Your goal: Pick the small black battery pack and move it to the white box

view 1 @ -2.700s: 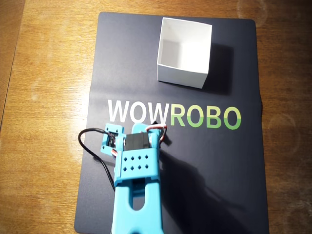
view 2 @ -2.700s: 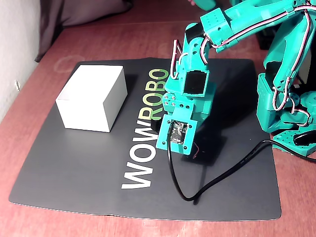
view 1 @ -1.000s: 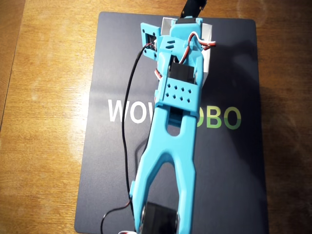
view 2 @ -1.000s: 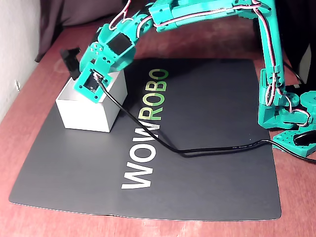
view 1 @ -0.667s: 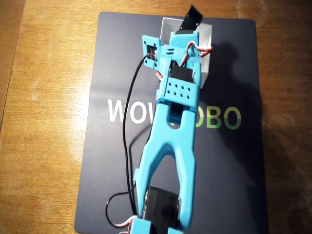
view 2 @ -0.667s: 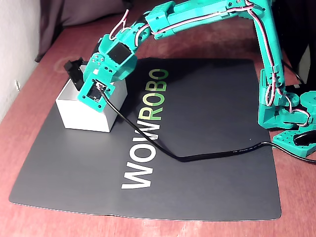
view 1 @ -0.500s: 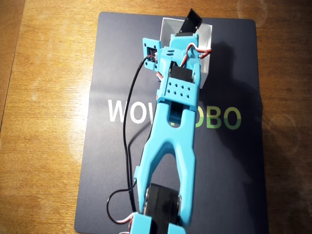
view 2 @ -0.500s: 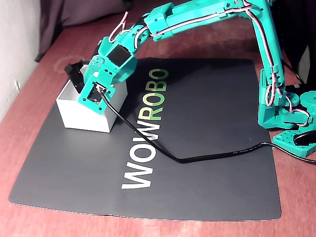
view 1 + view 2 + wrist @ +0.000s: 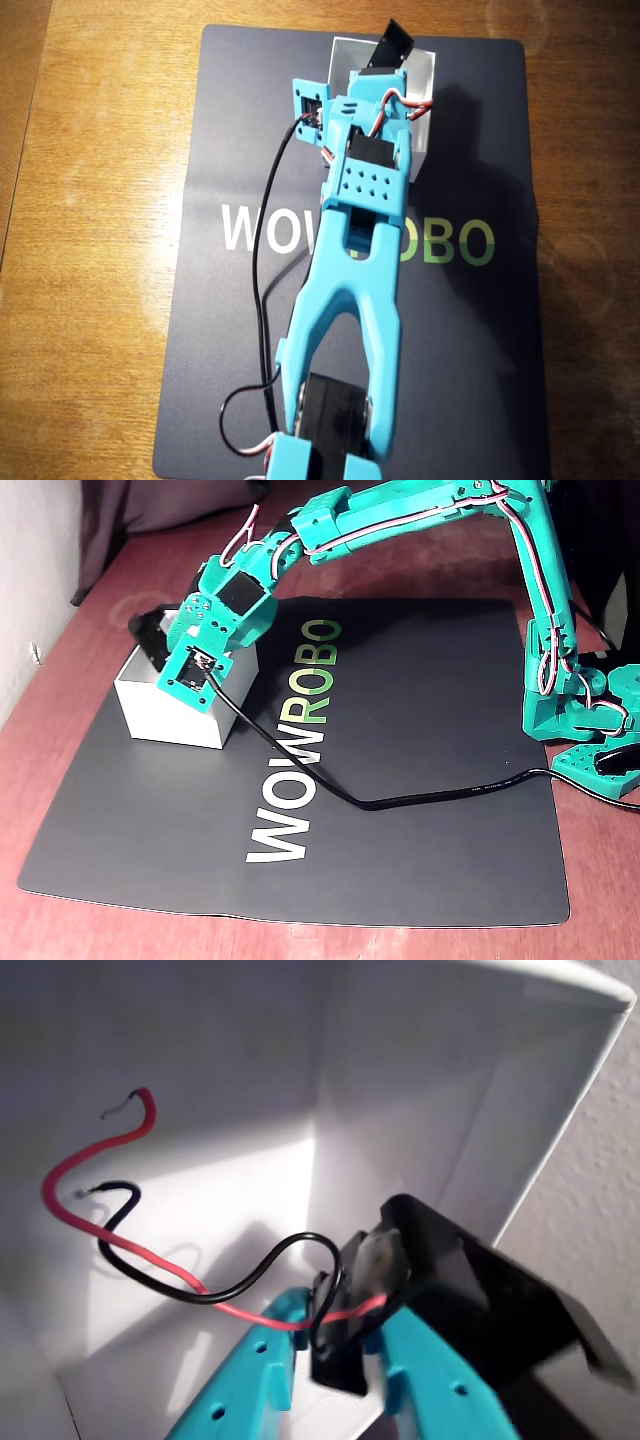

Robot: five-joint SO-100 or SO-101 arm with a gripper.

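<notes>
The small black battery pack [image 9: 470, 1300] sits clamped between my teal gripper [image 9: 340, 1355] fingers. It hangs tilted over the white box [image 9: 400, 1080], and its thin red and black wires trail loose over the box floor. In the overhead view the battery pack [image 9: 392, 45] pokes out past the gripper [image 9: 375, 72], above the far part of the white box [image 9: 428, 70], which the arm mostly covers. From the fixed view the battery pack [image 9: 150, 630] sticks up above the rim of the white box [image 9: 170, 715], with the gripper [image 9: 168, 645] over the opening.
The box stands on a black mat [image 9: 420, 810] printed WOWROBO, laid on a wooden table [image 9: 90, 250]. A black cable [image 9: 400, 798] runs from the wrist across the mat to the right. The arm's base [image 9: 580, 710] stands at the mat's right edge.
The arm carried the battery pack from the mat's middle to the box. Just now the gripper is almost still, holding the pack over the opening.
</notes>
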